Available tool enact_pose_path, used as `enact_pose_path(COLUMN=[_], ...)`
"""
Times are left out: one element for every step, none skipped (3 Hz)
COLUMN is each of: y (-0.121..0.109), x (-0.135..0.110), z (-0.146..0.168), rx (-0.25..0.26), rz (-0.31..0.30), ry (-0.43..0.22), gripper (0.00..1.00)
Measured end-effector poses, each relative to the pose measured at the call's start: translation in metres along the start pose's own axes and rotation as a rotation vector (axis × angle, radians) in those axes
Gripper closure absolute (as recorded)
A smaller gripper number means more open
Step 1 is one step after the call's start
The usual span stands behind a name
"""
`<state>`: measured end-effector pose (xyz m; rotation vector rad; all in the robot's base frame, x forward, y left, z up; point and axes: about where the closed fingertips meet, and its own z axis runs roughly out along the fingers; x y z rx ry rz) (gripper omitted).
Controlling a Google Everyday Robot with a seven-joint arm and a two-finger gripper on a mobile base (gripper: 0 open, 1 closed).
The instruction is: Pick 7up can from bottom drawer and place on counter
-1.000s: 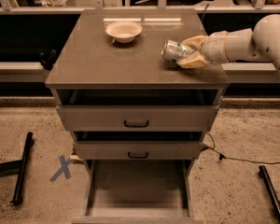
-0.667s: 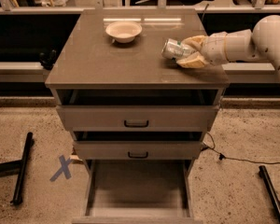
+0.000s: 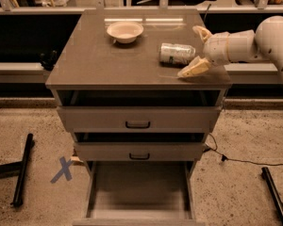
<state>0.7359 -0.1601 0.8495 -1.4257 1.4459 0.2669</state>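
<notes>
The 7up can [image 3: 177, 53] lies on its side on the counter [image 3: 94, 60], right of the middle. My gripper [image 3: 197, 51] is just right of the can, open, with one finger [image 3: 201, 32] behind the can's end and the other [image 3: 193, 68] in front of it; neither grips the can. The bottom drawer [image 3: 139, 187] is pulled fully out below, and its grey floor shows nothing in it.
A white bowl [image 3: 125, 31] stands at the back middle of the counter. The two upper drawers [image 3: 137, 119] with black handles are slightly ajar. A blue tape X [image 3: 63, 168] and a black bar [image 3: 21, 171] lie on the floor left; another bar [image 3: 273, 192] and a cable [image 3: 236, 160] lie right.
My gripper has let go of the can and stayed in nearly the same place, fingers spread. The can now rests on the counter where it was held.
</notes>
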Motion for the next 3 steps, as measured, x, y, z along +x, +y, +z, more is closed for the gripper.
enact_pose_path(y=[-0.0003, -0.0008, -0.0008], x=[-0.0005, -0.0012, -0.0012], z=[-0.0003, -0.0007, -0.0007], rx=[0.000, 0.000, 0.000], rz=[0.000, 0.000, 0.000], ry=[0.000, 0.000, 0.000], gripper=[0.00, 0.00, 0.00])
